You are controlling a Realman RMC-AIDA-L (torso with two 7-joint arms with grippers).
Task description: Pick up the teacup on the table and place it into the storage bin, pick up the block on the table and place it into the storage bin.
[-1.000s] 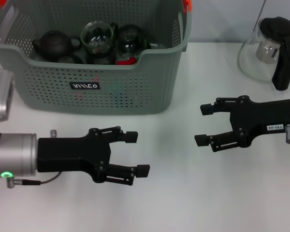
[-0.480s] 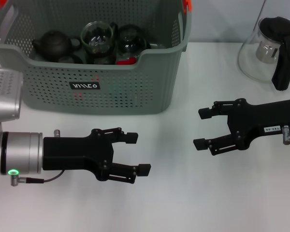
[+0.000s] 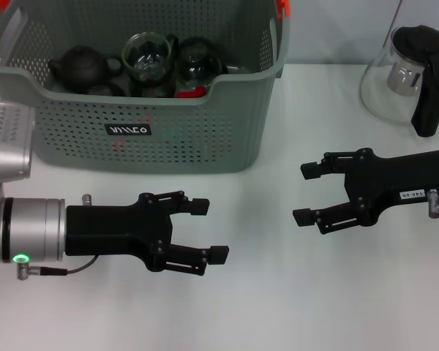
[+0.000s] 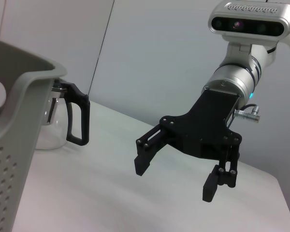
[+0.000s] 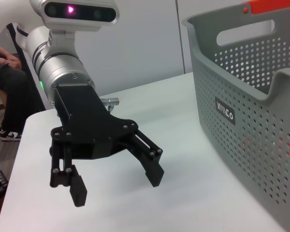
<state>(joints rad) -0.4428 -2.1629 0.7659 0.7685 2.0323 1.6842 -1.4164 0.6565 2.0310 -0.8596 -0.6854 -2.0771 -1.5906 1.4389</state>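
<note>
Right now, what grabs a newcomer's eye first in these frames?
The large grey-green perforated plastic storage bin at the table's far left, holding a dark teapot and glass cups. In front of it, two black grippers hang open and empty above the white table, tips facing each other: the left gripper near the bin's front, the right gripper across the gap. A glass pitcher with a black handle stands far right.

— What stands around the work?
— A plain white matte table (image 3: 278,307), and behind it a pale grey wall (image 4: 159,58) with one thin dark vertical seam (image 4: 100,53). The light is even.
</note>
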